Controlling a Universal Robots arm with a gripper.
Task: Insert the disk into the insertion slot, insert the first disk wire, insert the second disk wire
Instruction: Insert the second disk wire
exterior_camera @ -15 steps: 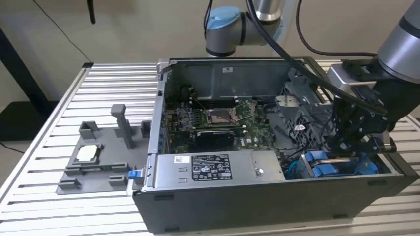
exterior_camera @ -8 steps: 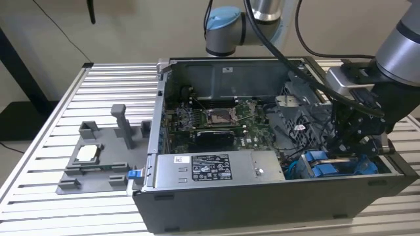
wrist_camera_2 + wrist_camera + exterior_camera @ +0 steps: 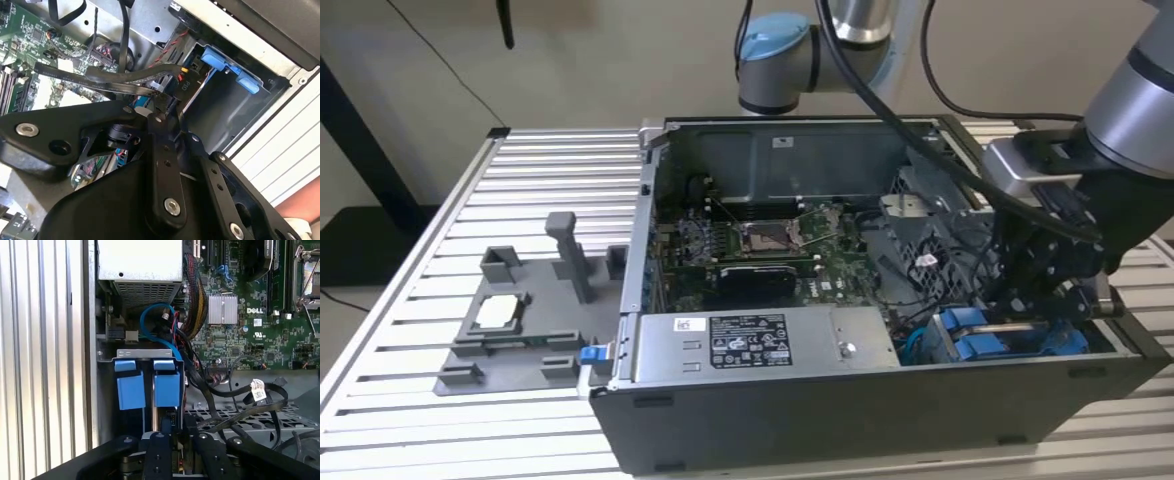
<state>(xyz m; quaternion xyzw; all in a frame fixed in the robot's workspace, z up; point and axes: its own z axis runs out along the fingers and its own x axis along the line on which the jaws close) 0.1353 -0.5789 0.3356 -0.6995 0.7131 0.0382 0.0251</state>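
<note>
**Tool deep in the drive corner, cables crowding the bay**

- The tool [image 3: 1041, 300] is seen lowered into the open computer case [image 3: 881, 420], right at the insertion slot [image 3: 147, 382] with its blue plastic tabs.
- Tool state: slightly open; the fingertips are in among cables in both wrist views, and whether a wire is pinched is not visible.
- The disk: blue carrier pieces [image 3: 981, 335] are seen just beside the tool in the bay; the drive body itself cannot be made out, so seating is judged likely but unconfirmed.
- A flat dark cable [image 3: 130, 75] lies across the space directly ahead of the tool; a blue cable [image 3: 152, 325] loops just beyond the bay.
- Risks judged: loose cables could be snagged or dragged by the linkage; a connector met off-axis could be bent or left half-seated; the bay's blue tabs could be knocked.
- The power-supply box [image 3: 761, 345] stands well to the side of the tool.
</note>
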